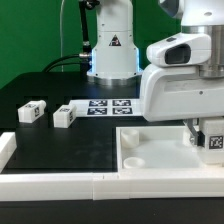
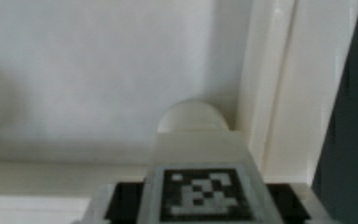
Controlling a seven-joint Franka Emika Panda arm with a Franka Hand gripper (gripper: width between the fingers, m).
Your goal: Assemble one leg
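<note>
My gripper (image 1: 204, 136) is shut on a leg (image 1: 213, 143), a small white block with a black-and-white tag. It holds the leg upright over the far right part of the large white panel (image 1: 150, 150). In the wrist view the held leg (image 2: 202, 185) sits between my gripper's (image 2: 199, 208) dark fingers. Its tip is just above a rounded socket bump (image 2: 197, 118) in the panel's (image 2: 87, 90) corner by the raised rim. I cannot tell whether leg and panel touch. Two more legs (image 1: 32, 112) (image 1: 64, 116) lie on the black table at the exterior view's left.
The marker board (image 1: 105, 106) lies flat to the right of the loose legs. A white raised border (image 1: 50, 185) runs along the table's front edge and up its left side. The robot base (image 1: 112, 50) stands at the back, with a green wall behind it.
</note>
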